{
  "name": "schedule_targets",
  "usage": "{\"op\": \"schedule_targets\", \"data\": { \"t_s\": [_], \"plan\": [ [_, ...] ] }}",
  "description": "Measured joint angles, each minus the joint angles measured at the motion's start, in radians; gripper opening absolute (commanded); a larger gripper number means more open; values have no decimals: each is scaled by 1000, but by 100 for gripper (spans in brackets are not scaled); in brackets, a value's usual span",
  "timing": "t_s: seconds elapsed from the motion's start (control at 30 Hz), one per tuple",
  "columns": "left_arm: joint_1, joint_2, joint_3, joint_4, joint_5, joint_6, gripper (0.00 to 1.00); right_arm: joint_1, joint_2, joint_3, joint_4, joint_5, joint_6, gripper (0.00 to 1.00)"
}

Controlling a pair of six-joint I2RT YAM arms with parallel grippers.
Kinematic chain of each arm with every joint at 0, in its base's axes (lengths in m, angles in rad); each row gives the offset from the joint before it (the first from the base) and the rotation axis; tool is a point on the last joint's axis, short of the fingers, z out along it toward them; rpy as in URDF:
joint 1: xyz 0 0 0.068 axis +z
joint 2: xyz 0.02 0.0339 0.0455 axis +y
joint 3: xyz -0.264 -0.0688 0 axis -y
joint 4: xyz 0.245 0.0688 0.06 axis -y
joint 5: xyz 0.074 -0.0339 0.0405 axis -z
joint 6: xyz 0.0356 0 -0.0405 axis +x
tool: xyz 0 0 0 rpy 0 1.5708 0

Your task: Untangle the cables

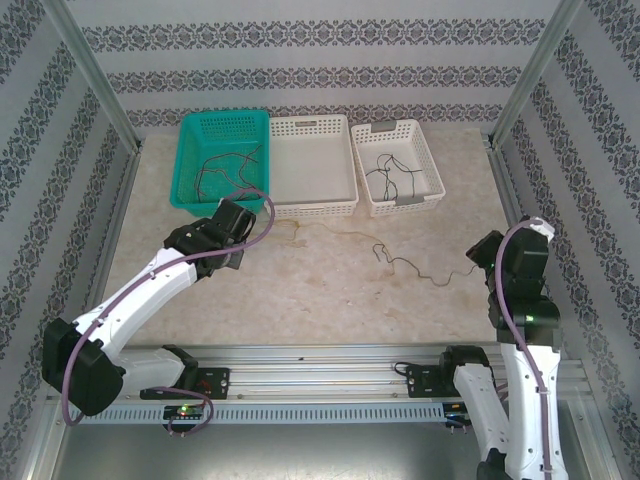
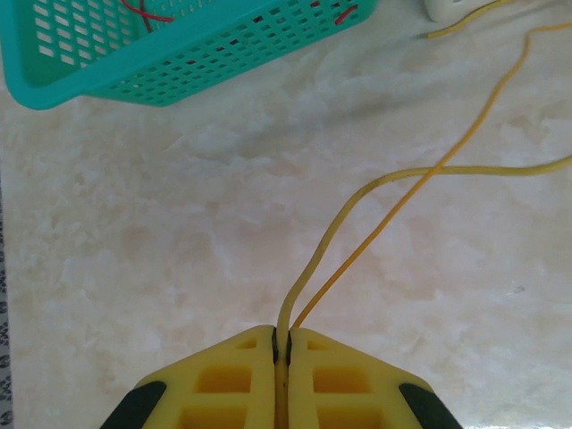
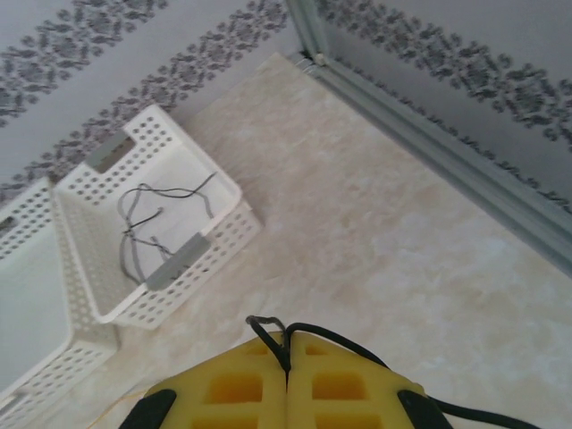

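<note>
Well, my left pincer is pinched tight on a yellow cable, both strands of its loop caught between the fingers. It sits just in front of the teal basket's right part, and the cable trails over the table along the middle white basket's front. My right pincer is clamped on a dark cable, well to the right of and nearer than the middle basket. Red and dark wires lie in the teal basket on its left. Thin dark wires lie in the small white basket on its right.
</note>
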Motion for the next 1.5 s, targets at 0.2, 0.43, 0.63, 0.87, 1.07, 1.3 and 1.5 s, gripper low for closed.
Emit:
{"op": "schedule_targets", "data": {
  "t_s": [0.2, 0.43, 0.63, 0.87, 1.07, 1.3, 1.5],
  "plan": [
    [-24, 0, 0, 2, 102, 9, 0, 1, 68, 97, 34, -137, 15, 0],
    [-51, 3, 0, 4, 121, 11, 0, 50, 110, 237, 38, -155, 23, 0],
    [-51, 39, 0, 3, 121, 11, 0, 124, 243, 493, 29, -134, 14, 0],
    [-55, 42, 0, 3, 126, 11, 0, 278, 452, 860, 0, -59, -66, 0],
    [-71, 43, 0, 4, 129, 11, 0, 311, 617, 1104, -50, -10, -137, 0],
    [-93, 53, 0, 3, 132, 12, 0, 320, 807, 1318, -69, -4, -174, 0],
    [-110, 55, 0, 3, 132, 12, 0, 323, 964, 1496, -72, -4, -189, 0]
  ]
}}
